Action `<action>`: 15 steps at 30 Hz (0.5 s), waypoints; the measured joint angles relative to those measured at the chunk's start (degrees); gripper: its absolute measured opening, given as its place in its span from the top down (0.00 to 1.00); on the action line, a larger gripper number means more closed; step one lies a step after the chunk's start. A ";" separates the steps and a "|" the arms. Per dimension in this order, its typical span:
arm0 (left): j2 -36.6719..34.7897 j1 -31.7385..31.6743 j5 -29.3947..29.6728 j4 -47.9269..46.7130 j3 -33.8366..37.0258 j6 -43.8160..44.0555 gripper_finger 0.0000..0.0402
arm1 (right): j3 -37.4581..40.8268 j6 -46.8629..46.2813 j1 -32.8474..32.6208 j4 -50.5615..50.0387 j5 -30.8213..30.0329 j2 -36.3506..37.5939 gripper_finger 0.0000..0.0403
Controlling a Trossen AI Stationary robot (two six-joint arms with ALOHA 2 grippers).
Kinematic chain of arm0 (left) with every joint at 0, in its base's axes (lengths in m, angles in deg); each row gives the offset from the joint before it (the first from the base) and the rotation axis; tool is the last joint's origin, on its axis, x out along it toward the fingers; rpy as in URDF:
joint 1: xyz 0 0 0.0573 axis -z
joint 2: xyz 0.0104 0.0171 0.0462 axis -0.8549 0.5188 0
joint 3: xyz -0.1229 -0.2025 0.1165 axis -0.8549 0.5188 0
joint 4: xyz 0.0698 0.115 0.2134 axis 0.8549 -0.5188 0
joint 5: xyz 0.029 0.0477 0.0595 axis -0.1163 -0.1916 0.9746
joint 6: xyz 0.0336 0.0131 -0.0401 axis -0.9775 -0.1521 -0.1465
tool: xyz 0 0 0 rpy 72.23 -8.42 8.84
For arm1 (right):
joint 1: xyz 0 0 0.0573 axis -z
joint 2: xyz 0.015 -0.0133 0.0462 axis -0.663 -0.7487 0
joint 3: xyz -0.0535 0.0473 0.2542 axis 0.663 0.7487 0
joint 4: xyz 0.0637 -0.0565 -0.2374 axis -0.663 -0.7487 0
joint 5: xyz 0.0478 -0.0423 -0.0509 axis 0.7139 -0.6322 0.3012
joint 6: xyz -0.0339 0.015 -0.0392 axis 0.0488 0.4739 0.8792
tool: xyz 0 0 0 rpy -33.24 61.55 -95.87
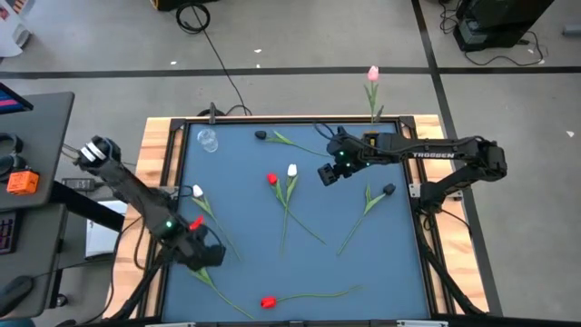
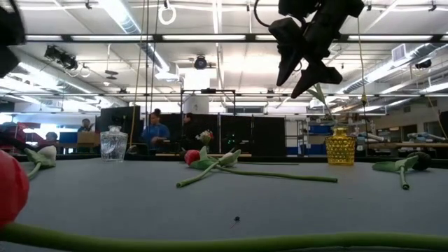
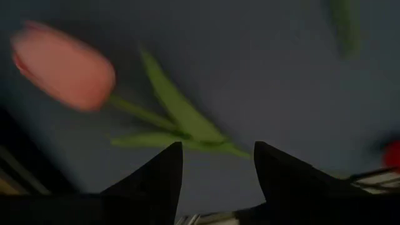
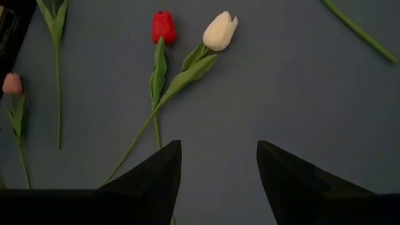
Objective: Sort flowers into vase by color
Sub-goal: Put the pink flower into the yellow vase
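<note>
Tulips lie flat on the blue mat (image 1: 390, 263). A red one (image 1: 271, 179) and a white one (image 1: 291, 170) lie mid-table, and both show in the right wrist view, the red (image 4: 164, 26) beside the white (image 4: 219, 31). A white one (image 1: 197, 192) and a pink-red one (image 1: 195, 222) lie at the left, and a red one (image 1: 268, 302) lies near the front. Two dark ones (image 1: 260, 136) (image 1: 388, 190) lie farther back. A pink tulip (image 1: 373, 73) stands in the yellow vase (image 2: 340, 145). My left gripper (image 1: 207, 257) is open just over the pink-red tulip's stem (image 3: 206, 142). My right gripper (image 1: 327, 174) is open and raised, right of the mid-table pair.
A clear glass vase (image 1: 208, 139) stands at the far left corner of the mat and also shows in the low view (image 2: 113, 145). Wooden table edges (image 1: 162, 154) frame the mat. A desk with gear stands left of the table. People show in the room beyond.
</note>
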 joint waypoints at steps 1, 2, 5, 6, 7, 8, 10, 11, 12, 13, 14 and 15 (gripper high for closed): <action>1.52 0.44 -0.62 1.53 0.00 0.21 0.49 | 0.00 0.88 0.45 -0.03 0.46 0.00 0.46; 2.98 0.83 -0.89 2.82 0.00 0.32 0.49 | 0.00 1.73 0.88 -0.06 0.65 0.00 0.46; 6.69 1.39 -1.99 6.94 0.00 0.59 0.49 | 0.00 4.44 1.91 -0.16 0.69 0.00 0.46; 7.55 1.37 -2.94 7.68 0.00 0.77 0.49 | 0.00 5.21 2.21 -0.24 0.81 0.00 0.46; 8.25 1.35 -3.94 8.19 0.00 1.07 0.49 | -0.02 5.80 2.58 -0.30 0.95 0.00 0.46; 8.75 1.14 -5.13 8.63 0.00 1.22 0.49 | -0.02 6.15 2.94 -0.39 1.54 0.00 0.46; 9.09 0.63 -7.60 9.39 0.00 1.87 0.49 | -0.02 6.39 3.61 -0.63 3.57 0.00 0.46; 9.08 0.28 -8.67 9.65 0.00 2.19 0.49 | -0.02 6.75 3.85 -0.63 4.28 0.00 0.46; 9.08 -0.07 -9.29 9.90 0.00 2.38 0.49 | -0.02 7.25 4.01 -0.65 4.83 0.00 0.46; 9.08 -0.42 -9.45 9.93 0.00 2.46 0.49 | -0.02 7.92 4.16 -0.70 4.91 0.00 0.46; 9.08 -0.73 -9.43 9.89 0.00 2.46 0.49 | -0.02 8.36 4.30 -0.74 4.90 0.00 0.46; 9.10 -0.98 -9.43 9.95 0.00 2.46 0.49 | -0.02 8.56 4.49 -0.78 4.90 0.00 0.46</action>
